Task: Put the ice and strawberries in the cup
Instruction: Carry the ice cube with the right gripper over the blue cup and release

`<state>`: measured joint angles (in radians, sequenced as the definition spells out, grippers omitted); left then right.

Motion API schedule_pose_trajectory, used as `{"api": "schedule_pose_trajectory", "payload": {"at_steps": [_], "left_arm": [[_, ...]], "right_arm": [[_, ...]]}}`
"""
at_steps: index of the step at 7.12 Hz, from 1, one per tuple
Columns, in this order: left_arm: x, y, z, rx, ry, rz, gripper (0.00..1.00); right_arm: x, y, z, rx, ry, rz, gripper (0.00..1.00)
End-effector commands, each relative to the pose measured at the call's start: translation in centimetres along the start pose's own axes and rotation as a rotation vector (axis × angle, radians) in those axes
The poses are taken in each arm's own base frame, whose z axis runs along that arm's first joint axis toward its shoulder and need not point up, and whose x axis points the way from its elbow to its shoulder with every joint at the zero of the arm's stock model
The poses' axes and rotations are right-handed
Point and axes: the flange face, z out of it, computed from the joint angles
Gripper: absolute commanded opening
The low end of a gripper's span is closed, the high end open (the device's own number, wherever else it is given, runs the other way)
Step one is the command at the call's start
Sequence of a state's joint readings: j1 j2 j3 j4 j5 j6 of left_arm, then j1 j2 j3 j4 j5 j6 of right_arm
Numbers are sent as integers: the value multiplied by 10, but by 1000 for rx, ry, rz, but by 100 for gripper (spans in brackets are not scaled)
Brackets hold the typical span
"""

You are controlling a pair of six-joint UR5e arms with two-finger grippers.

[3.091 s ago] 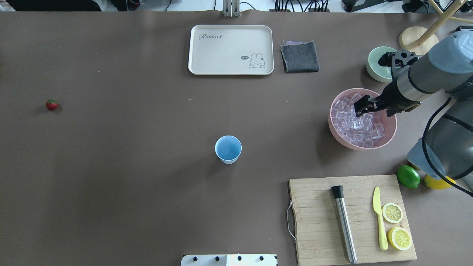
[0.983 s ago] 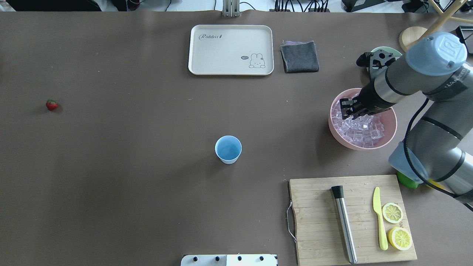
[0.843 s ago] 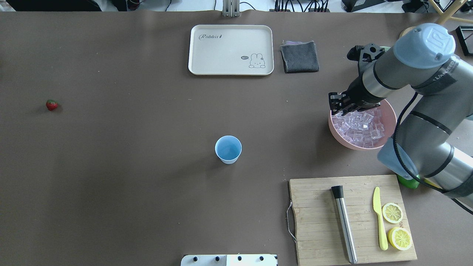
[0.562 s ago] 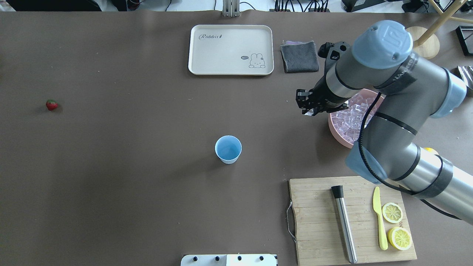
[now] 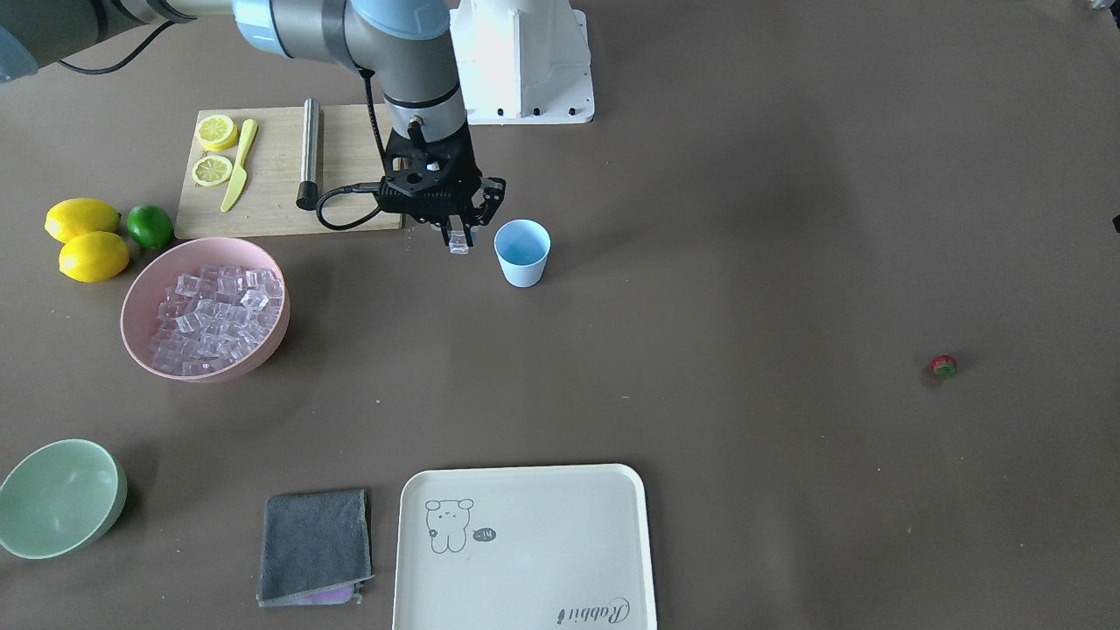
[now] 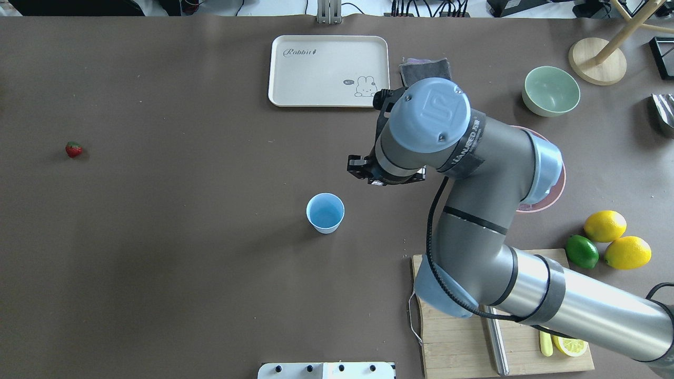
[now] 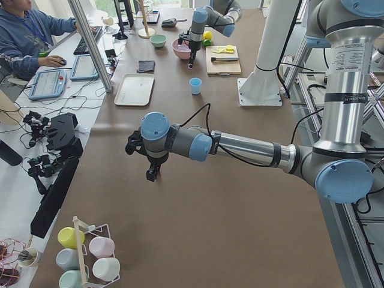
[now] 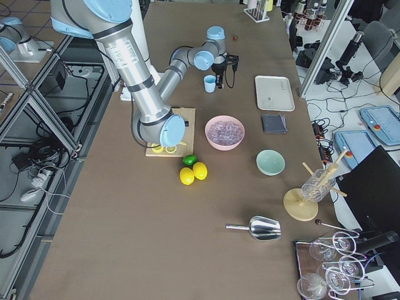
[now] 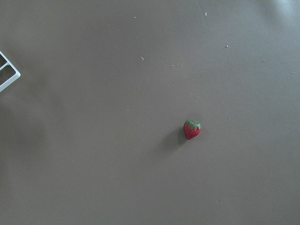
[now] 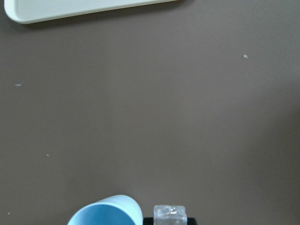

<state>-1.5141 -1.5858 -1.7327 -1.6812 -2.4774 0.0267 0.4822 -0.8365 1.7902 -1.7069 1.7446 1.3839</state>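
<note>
My right gripper (image 5: 458, 238) is shut on one clear ice cube (image 5: 458, 246) and holds it above the table, just beside the light-blue cup (image 5: 522, 252), on the pink bowl's side. The right wrist view shows the ice cube (image 10: 170, 213) next to the cup's rim (image 10: 105, 213). The cup (image 6: 325, 212) stands upright. The strawberry (image 6: 73, 149) lies alone far to the left and shows in the left wrist view (image 9: 191, 130). My left gripper (image 7: 153, 175) hangs above the table; I cannot tell whether it is open. The pink bowl (image 5: 131, 289) holds many ice cubes (image 5: 214, 315).
A cream tray (image 6: 329, 71), a grey cloth (image 5: 315, 544) and a pale green bowl (image 6: 551, 90) lie at the far side. A cutting board (image 5: 350, 166) with a steel muddler, knife and lemon halves is by the robot's base. Two lemons (image 5: 83, 236) and a lime (image 5: 150, 226) sit beside it.
My right gripper has come up out of the pink bowl with an ice cube and moved left across the table to just beside the cup. The strawberry and cup have not moved.
</note>
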Motion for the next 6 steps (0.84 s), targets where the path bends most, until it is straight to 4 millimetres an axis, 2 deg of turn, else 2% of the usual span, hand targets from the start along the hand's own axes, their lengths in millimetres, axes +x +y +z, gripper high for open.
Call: {"api": "schedule_pose_trajectory", "payload": {"at_steps": [1,2,3,4,6], "left_arm": [[-5,2,4,-8,0,-9,98],[-5,2,4,-9,0,-10,98],[-5,2,4,-9,0,-10,98],[-5,2,4,-9,0,-10,98],[-5,2,4,-9,0,-10,98]], "right_arm": [[-48,21,8,10,12,40,0],[-49,30,12,-1,13,31,0],[-50,30,9,0,5,30,38],[-45,30,13,2,15,29,99],[-38,24,-10,36,26,25,100]]}}
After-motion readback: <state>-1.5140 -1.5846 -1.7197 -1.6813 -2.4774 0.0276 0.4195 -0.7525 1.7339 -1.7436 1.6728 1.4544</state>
